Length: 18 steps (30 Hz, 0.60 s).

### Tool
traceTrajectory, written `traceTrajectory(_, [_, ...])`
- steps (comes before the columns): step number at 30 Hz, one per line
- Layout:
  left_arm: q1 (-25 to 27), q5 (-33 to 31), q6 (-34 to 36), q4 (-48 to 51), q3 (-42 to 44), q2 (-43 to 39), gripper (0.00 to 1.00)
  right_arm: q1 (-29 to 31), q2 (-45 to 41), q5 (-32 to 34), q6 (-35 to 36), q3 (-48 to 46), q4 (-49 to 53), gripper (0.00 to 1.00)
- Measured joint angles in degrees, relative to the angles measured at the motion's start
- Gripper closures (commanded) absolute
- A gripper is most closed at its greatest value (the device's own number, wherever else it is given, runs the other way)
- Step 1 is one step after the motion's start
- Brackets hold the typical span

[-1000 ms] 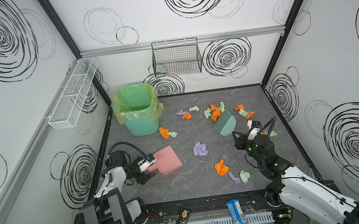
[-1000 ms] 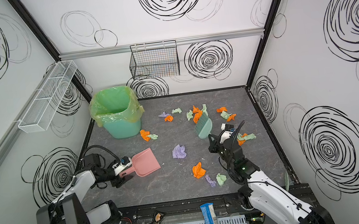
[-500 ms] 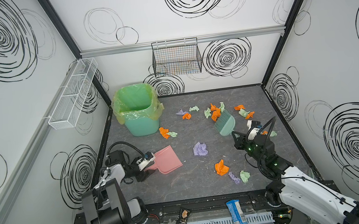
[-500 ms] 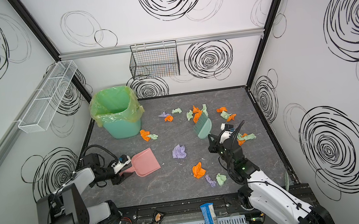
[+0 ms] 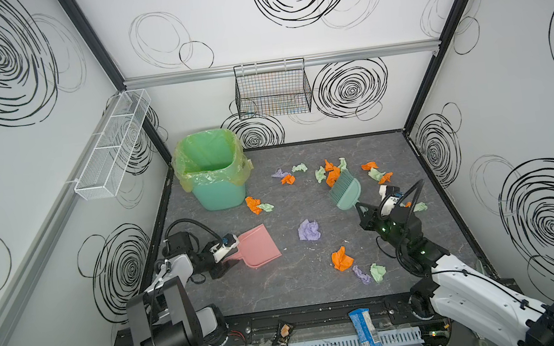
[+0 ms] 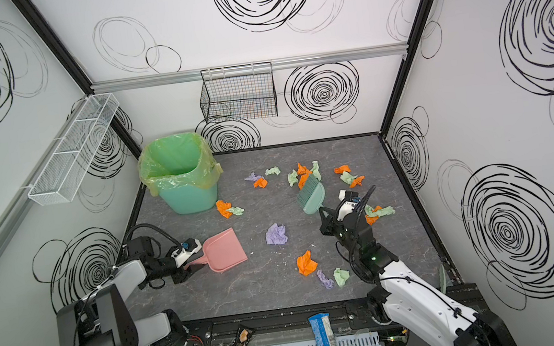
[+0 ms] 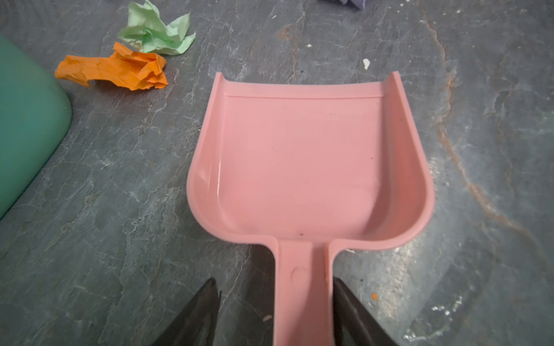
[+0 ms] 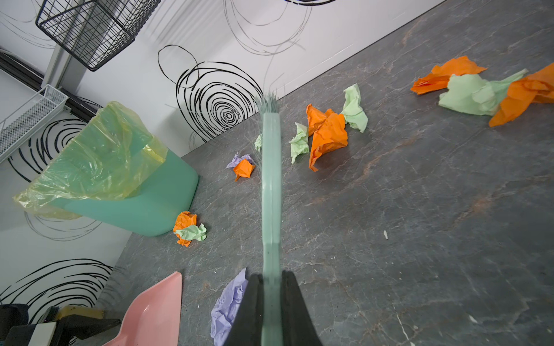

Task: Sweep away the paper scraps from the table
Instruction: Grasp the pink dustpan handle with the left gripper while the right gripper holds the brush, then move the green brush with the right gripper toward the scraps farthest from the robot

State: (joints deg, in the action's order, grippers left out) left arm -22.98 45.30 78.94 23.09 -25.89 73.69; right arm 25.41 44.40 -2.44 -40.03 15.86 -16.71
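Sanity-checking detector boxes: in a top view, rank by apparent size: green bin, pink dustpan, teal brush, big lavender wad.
Largest to smallest:
1. green bin
2. pink dustpan
3. teal brush, handle end hidden in the right claw
4. lavender wad

Left gripper closing in on the dustpan handle

Over the last second the left gripper (image 7: 274,289) has drawn its jaws in from a wider spread. They now flank the handle (image 7: 302,299) of the dustpan (image 5: 259,246), with one finger (image 7: 344,299) touching the handle's edge and the other just clear of it. In both top views the left arm has also re-posed: the large black link (image 5: 158,317) near its base shows higher than a second ago, and the forearm (image 5: 175,265) has edged slightly toward the back wall
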Motion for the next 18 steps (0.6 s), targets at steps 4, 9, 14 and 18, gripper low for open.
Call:
traceTrajectory(4, [0.04, 0.09, 0.37, -0.59, 0.0, 0.09, 0.37, 0.0, 0.42, -0.22, -0.07, 0.0, -0.35, 1.0])
traceTrajectory(9, [0.15, 0.61, 2.23, -0.57, 0.0, 0.33, 0.44, 0.0, 0.74, -0.22, -0.11, 0.0, -0.5, 1.0])
traceTrajectory(14, [0.83, 0.81, 4.57, -0.44, 0.0, 0.83, 0.49, 0.0, 1.38, -0.52, -0.24, 0.0, -1.05, 1.0])
traceTrajectory(18, [0.85, 0.87, 6.01, 0.48, -0.09, 2.34, 0.49, -0.04, 1.9, -0.87, -0.28, 0.0, -1.86, 1.0])
